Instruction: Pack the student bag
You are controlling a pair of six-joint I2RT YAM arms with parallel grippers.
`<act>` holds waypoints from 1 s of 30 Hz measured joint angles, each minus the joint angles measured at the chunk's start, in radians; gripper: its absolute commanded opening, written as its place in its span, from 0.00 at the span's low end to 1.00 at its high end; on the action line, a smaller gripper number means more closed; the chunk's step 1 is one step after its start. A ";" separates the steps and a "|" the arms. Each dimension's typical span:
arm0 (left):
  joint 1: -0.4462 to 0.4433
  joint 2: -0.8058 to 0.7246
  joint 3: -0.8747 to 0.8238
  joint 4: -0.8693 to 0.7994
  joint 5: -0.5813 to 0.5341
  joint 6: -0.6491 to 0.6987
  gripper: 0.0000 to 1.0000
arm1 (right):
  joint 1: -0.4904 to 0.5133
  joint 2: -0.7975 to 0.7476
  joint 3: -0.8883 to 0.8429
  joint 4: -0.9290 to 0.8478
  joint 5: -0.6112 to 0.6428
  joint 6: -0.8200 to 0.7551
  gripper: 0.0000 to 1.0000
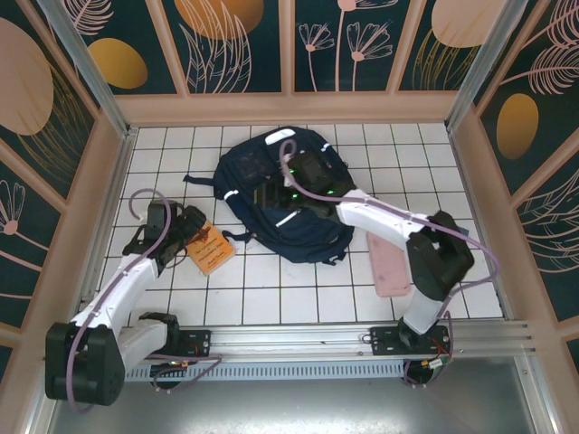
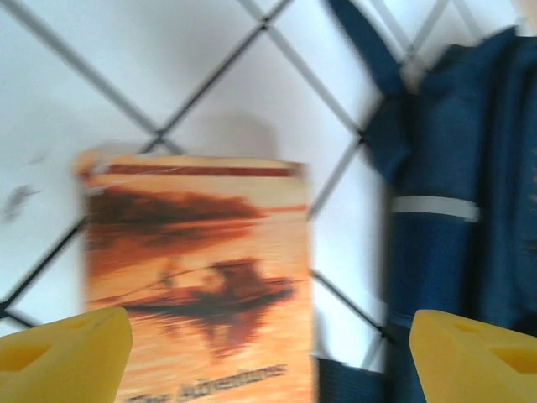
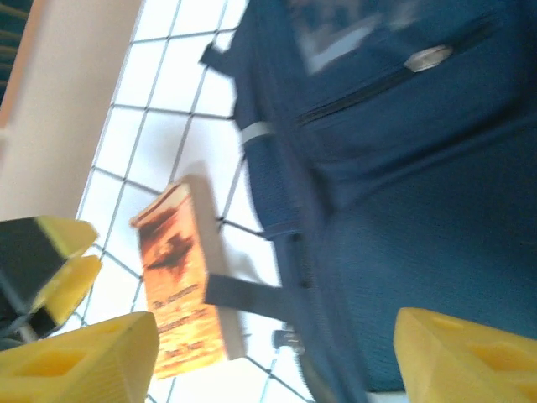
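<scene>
Student bag (image 3: 403, 168) just beneath right hand (image 3: 273, 361)

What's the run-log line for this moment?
left gripper: open, over orange book | right gripper: open, over student bag | orange book: on table, unpacked | pink case: on table

One student bag (image 1: 242, 181), one orange book (image 1: 211, 249) and one flat pink case (image 1: 389, 265).

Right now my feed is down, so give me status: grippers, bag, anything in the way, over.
Left gripper open above orange book. Right gripper open over student bag. Bag flat on tiles. Black strap reaches book's edge.
</scene>
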 measured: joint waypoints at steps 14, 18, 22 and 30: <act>0.060 -0.040 -0.175 0.003 0.066 -0.074 0.61 | 0.156 0.573 0.581 -0.099 -0.069 -0.161 0.49; 0.064 -0.024 -0.176 0.035 0.085 -0.075 0.58 | 0.156 0.700 0.755 -0.162 -0.060 -0.192 0.47; 0.064 -0.004 -0.184 0.061 0.110 -0.074 0.58 | 0.158 0.770 0.837 -0.214 -0.058 -0.217 0.47; 0.064 0.033 -0.199 0.122 0.159 -0.074 0.63 | 0.165 0.789 0.833 -0.245 -0.058 -0.236 0.42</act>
